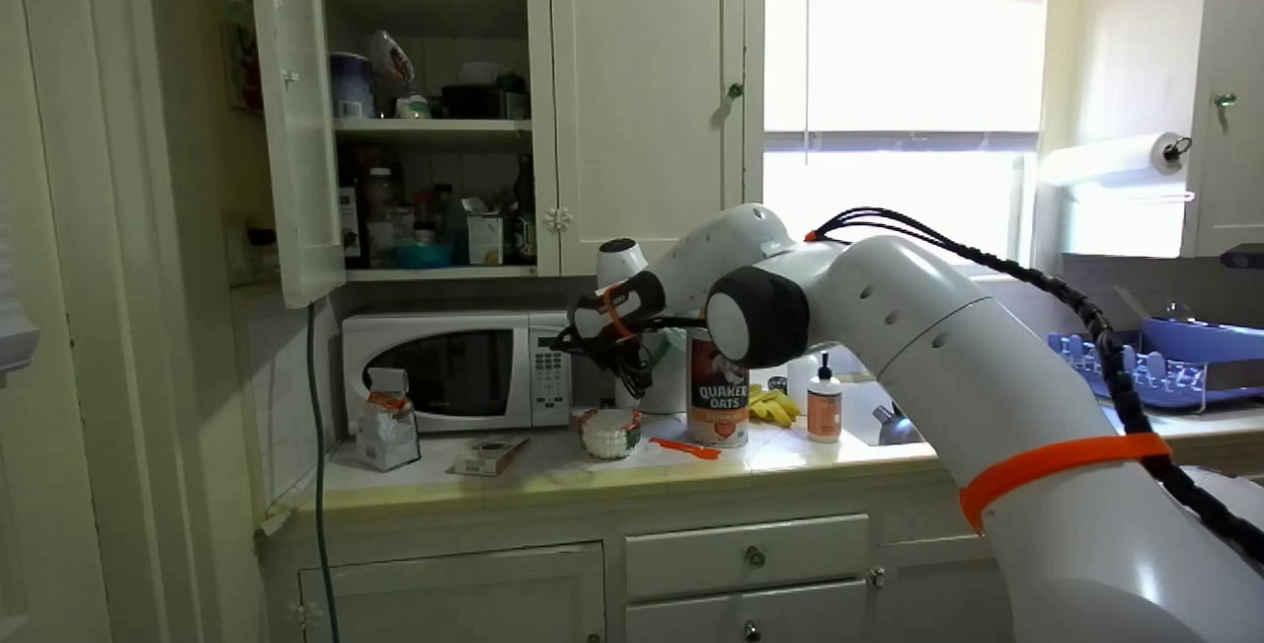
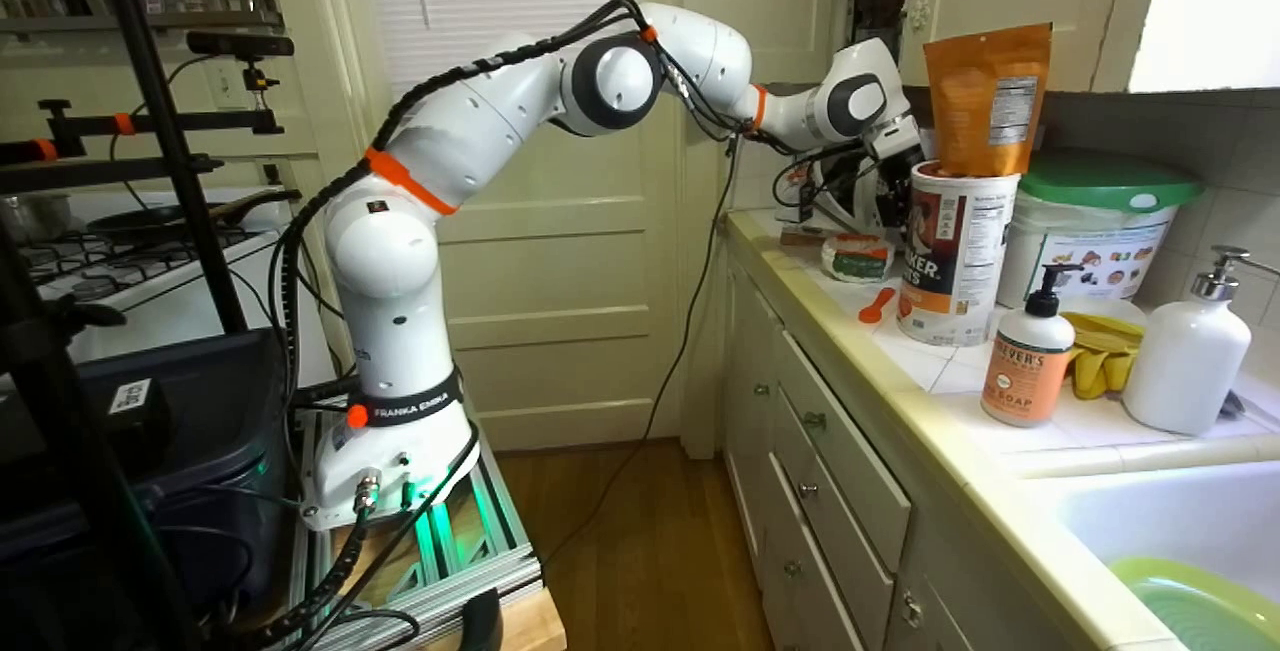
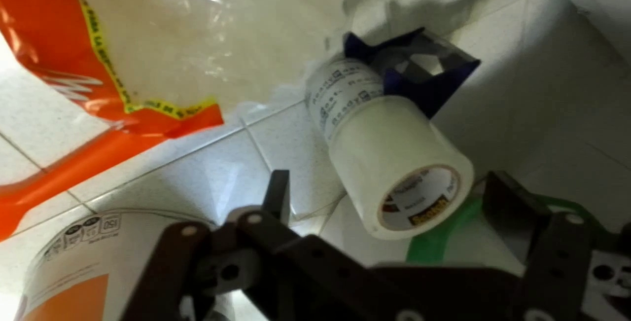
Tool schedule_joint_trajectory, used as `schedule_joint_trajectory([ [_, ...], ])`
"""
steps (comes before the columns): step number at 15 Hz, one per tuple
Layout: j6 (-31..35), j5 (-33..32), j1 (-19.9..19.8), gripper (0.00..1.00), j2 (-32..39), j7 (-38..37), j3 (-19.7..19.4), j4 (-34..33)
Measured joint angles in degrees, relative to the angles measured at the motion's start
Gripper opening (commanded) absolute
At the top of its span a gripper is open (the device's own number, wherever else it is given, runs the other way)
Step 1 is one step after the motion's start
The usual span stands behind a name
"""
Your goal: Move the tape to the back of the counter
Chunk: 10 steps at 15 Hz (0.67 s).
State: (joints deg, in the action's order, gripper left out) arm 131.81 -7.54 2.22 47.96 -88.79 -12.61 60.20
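Tape (image 3: 394,148) near the spread fingers (image 3: 279,195)

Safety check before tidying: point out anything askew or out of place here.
An upper cabinet door stands open, while the neighbouring door is shut. In an exterior view, an orange pouch seems perched atop the oats canister, an unsteady-looking spot.

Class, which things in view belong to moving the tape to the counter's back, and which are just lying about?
Belongs to the job:
tape
counter
hand

Just lying about:
oats tub
orange pouch
soap bottle
yellow gloves
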Motion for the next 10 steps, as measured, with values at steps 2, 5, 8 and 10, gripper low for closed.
schedule_joint_trajectory([
  [2,2.73,-0.03,0.48,1.00,-1.33,0.43,0.13,0.40],
  [5,1.34,-0.71,1.55,1.00,-6.43,5.22,0.27,3.97],
  [8,-3.26,-4.60,1.81,1.00,-12.68,10.76,-1.03,10.29],
  [10,-4.54,-7.62,1.27,1.00,-16.41,14.75,-2.42,15.43],
])
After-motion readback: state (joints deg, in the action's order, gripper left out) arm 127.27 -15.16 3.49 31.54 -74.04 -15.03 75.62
